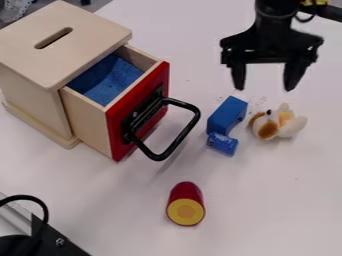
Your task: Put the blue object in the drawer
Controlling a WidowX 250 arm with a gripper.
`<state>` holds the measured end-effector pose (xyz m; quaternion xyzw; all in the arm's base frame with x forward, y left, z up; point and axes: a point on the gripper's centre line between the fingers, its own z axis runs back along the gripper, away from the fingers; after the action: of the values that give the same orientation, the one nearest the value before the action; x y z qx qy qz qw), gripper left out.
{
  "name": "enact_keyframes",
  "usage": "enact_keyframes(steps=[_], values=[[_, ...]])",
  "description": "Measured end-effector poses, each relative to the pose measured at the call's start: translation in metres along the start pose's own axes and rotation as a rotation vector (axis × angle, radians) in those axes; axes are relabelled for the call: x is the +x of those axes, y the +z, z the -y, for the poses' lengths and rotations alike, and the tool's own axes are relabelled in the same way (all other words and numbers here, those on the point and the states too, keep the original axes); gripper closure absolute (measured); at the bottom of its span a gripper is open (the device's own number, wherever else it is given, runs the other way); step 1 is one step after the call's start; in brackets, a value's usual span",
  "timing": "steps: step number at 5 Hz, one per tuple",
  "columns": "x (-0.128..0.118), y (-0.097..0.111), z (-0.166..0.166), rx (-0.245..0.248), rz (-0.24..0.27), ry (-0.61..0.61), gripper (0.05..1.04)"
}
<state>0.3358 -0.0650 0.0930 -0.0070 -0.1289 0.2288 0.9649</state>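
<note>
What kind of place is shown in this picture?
It looks like a robot test table, perhaps in a lab: a black gripper hangs over a white tabletop, with a wooden box, its drawer open, and a small plush toy nearby.

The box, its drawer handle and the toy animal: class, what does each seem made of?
Box: wood, smooth, perhaps varnished; pale tan panels with rounded edges. Drawer handle: painted metal or hard plastic; a smooth black bar with faint highlights. Toy animal: likely plush; its white and brown surface looks fuzzy.
</note>
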Motion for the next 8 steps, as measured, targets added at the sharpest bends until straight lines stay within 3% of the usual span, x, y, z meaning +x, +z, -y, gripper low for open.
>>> enact_keyframes(steps=[2,3,4,5,7,8], values=[[0.003,-0.019,-0.023,0.09,-0.027,-0.075,0.086],[0.001,-0.041,-0.034,0.125,-0.087,-0.097,0.086],[0.01,-0.057,-0.038,0.132,-0.113,-0.097,0.086],[0.012,-0.068,-0.032,0.055,-0.124,-0.132,0.086],[0.011,-0.081,-0.024,-0.046,-0.14,-0.152,0.121],[0.009,-0.082,-0.024,-0.037,-0.126,-0.149,0.4]])
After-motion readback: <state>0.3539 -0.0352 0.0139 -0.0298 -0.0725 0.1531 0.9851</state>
